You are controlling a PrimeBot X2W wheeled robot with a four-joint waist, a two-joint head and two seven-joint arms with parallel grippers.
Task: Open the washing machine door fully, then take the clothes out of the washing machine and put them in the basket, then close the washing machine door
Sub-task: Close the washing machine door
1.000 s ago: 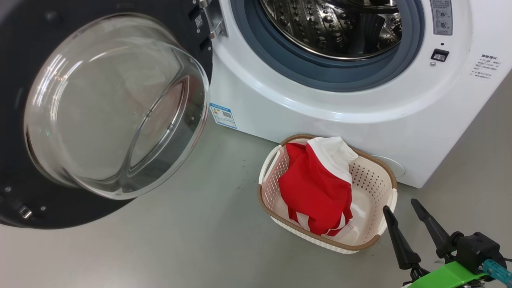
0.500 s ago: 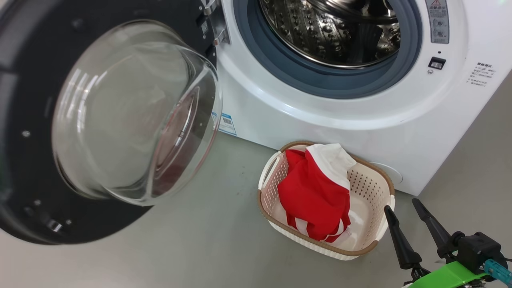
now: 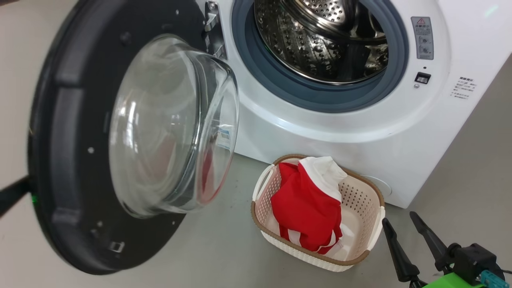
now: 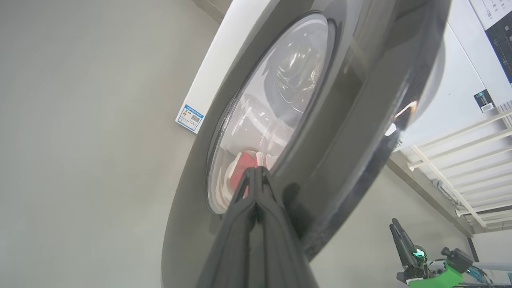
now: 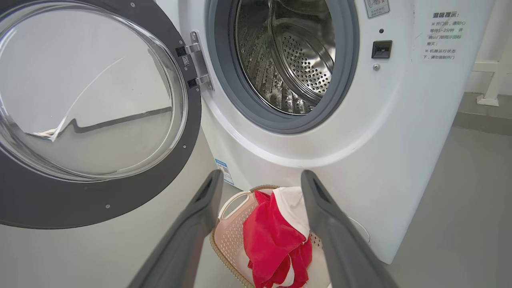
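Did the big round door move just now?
Yes. The washing machine door swung toward the washing machine; its glass now overlaps the blue sticker.

Bright, even, diffuse light; shadows on the floor are faint and soft. White glare streaks cross the washing machine door glass, and the drum glints. Near the lens, the left fingers and right fingers look soft; wrist views bow at the edges.
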